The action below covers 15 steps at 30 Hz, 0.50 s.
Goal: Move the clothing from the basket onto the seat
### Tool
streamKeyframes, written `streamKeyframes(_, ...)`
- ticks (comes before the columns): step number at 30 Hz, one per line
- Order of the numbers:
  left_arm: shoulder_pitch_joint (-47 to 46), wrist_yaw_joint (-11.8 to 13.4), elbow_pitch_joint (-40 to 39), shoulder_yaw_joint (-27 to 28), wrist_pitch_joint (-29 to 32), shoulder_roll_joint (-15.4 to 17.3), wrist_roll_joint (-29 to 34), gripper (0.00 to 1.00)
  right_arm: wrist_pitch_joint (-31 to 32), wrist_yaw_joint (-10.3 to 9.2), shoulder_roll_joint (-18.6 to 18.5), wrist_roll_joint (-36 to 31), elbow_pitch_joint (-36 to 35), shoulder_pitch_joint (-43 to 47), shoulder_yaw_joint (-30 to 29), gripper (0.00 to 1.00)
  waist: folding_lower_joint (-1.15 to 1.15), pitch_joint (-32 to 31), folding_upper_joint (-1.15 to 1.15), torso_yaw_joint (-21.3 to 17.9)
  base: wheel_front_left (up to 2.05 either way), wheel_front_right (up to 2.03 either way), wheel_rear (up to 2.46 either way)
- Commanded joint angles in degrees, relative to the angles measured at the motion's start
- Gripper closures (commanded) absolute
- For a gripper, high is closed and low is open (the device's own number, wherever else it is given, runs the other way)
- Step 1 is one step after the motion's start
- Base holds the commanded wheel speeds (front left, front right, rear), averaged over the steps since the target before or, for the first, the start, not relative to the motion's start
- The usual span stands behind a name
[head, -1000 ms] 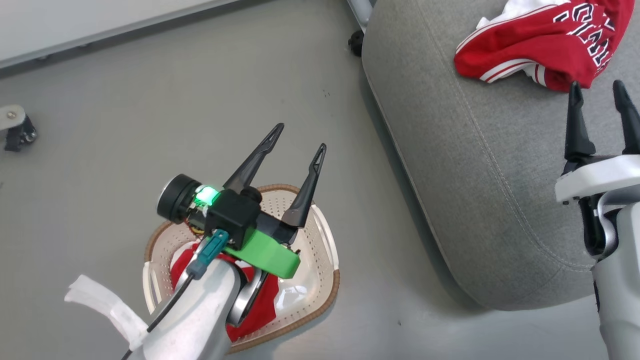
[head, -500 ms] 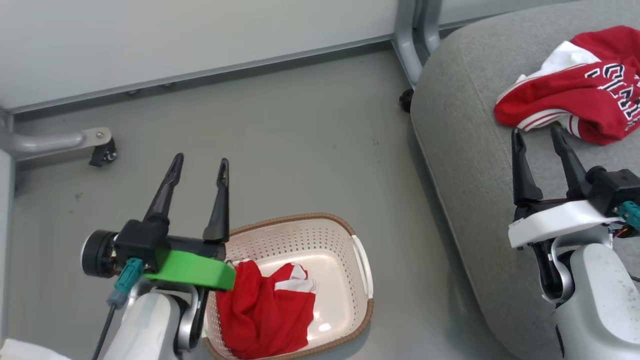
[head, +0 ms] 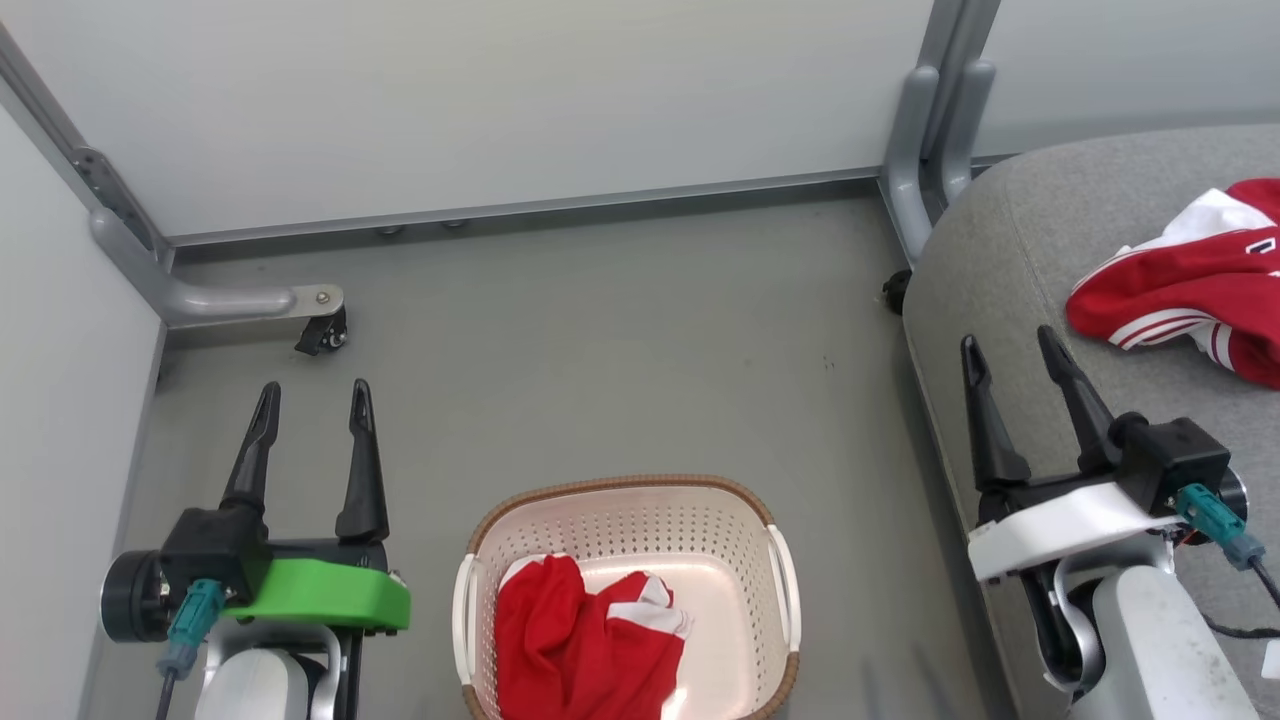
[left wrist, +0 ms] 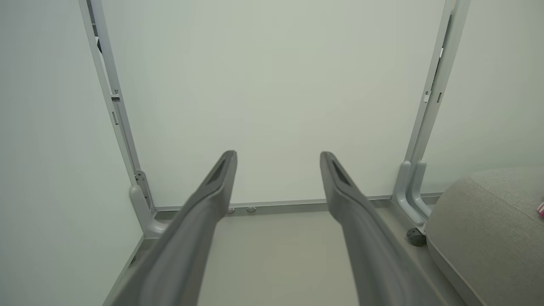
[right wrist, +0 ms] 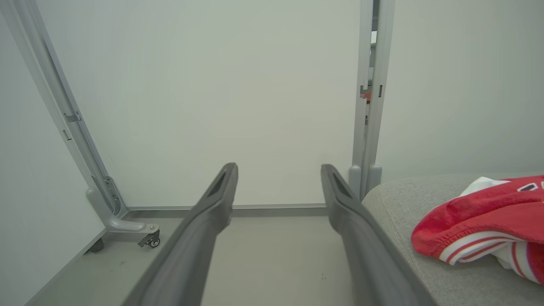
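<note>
Lighting: bright, even, diffuse, apparently from above; no hard shadows. Floor (head: 600, 380): soft dim band along edge of seat (head: 1050, 300). Basket (head: 620, 490): pink cast inside beside red clothing (head: 570, 650). Head view: sharp, faint smear at bottom edge. Wrist views: left gripper (left wrist: 278, 154) and right gripper (right wrist: 278, 166) soft, out of focus near lens; frame posts (left wrist: 114, 106) lean at picture edges; white panels (right wrist: 212, 106) tinted greenish.

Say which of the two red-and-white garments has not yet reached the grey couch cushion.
The crumpled red-and-white garment lying inside the cream perforated plastic basket; the other garment already rests on the light-grey fabric cushion.
</note>
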Motion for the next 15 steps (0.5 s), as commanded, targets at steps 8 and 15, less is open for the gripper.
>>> streamKeyframes(8,4.0,-1.9,-0.8,2.2,0.1,-2.0,2.0,0.00,-0.2,-0.06,0.3,-0.8,-3.7,6.6,2.2,0.00,0.00,-3.1,0.51,2.0,0.00,0.00,0.00)
streamKeyframes(15,6.1,-2.9,-2.0,3.2,0.1,-2.8,3.0,0.00,-0.2,-0.06,0.3,0.0,-6.1,11.3,2.2,0.00,0.00,-4.0,0.51,2.4,0.00,0.00,0.00)
